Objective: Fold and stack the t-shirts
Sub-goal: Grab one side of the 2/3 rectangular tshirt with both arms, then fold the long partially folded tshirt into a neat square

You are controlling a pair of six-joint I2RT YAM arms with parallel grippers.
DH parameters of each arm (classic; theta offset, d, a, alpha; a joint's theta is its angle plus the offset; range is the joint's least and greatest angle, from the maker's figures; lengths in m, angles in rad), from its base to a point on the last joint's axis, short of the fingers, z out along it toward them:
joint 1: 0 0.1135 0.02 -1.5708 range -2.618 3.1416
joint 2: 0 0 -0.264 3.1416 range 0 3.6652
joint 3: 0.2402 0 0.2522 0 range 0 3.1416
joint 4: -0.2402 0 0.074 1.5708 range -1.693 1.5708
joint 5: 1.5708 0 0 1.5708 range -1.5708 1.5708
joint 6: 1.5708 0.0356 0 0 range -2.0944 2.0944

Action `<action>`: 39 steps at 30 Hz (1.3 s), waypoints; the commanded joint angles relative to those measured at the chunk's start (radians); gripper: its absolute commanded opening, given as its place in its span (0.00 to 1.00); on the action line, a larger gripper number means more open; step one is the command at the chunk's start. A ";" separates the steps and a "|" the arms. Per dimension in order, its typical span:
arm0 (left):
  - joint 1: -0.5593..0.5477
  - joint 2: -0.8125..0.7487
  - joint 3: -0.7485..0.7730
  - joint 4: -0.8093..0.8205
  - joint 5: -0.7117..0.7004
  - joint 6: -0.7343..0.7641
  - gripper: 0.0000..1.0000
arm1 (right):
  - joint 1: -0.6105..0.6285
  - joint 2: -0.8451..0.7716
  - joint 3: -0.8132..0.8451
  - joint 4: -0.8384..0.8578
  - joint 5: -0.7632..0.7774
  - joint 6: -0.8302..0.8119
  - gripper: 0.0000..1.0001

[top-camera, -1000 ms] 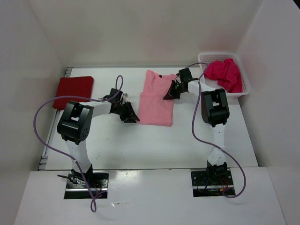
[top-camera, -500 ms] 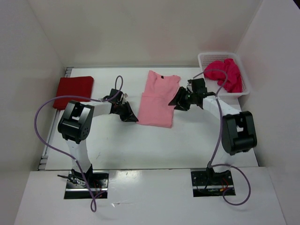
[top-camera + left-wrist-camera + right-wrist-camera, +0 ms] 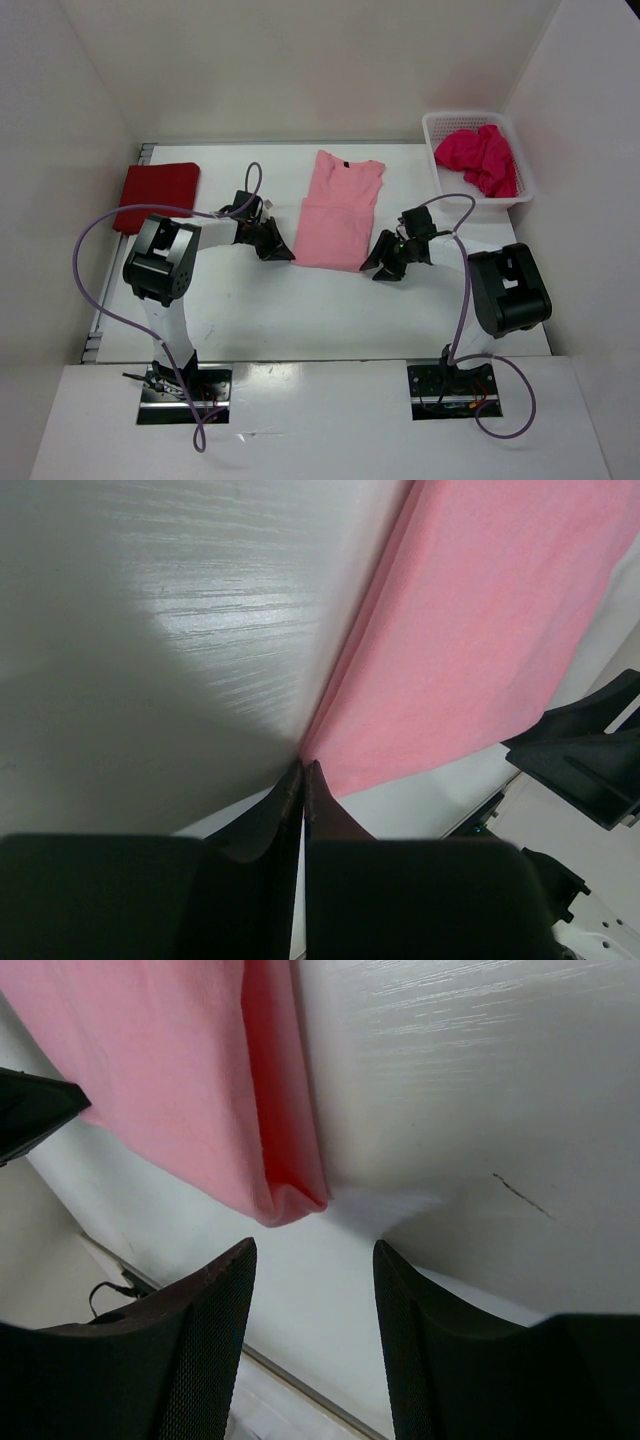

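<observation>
Has L gripper (image 3: 285,252) shut at near-left corner of light pink cloth t-shirt (image 3: 338,215); R gripper (image 3: 376,268) open just off near-right corner.

Left arm (image 3: 160,262), right arm (image 3: 508,290): white links, bulky black joint housings. Purple cable (image 3: 76,268) loops along each. Gripper fingers (image 3: 205,1340): matte black, tapered wedges. Base plates (image 3: 215,385): black, rectangular.

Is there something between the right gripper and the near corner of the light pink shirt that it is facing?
Nothing visible. The open right gripper faces the corner of the light pink shirt, and only bare table lies between them.
</observation>
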 commanded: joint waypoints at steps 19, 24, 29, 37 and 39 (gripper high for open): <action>-0.007 -0.121 -0.130 -0.082 -0.038 0.046 0.00 | 0.061 -0.014 -0.013 0.035 0.036 0.053 0.00; -0.025 -0.300 -0.253 -0.218 -0.005 0.084 0.00 | 0.205 -0.235 -0.141 -0.093 0.020 0.125 0.00; -0.034 -0.584 -0.255 -0.506 -0.005 0.118 0.00 | 0.339 -0.467 -0.150 -0.264 -0.032 0.212 0.00; -0.005 -0.557 0.072 -0.537 0.012 0.093 0.00 | 0.123 -0.431 0.107 -0.313 -0.090 0.070 0.00; -0.005 -0.404 0.167 -0.475 0.012 0.119 0.00 | 0.056 -0.301 0.201 -0.286 -0.054 0.024 0.00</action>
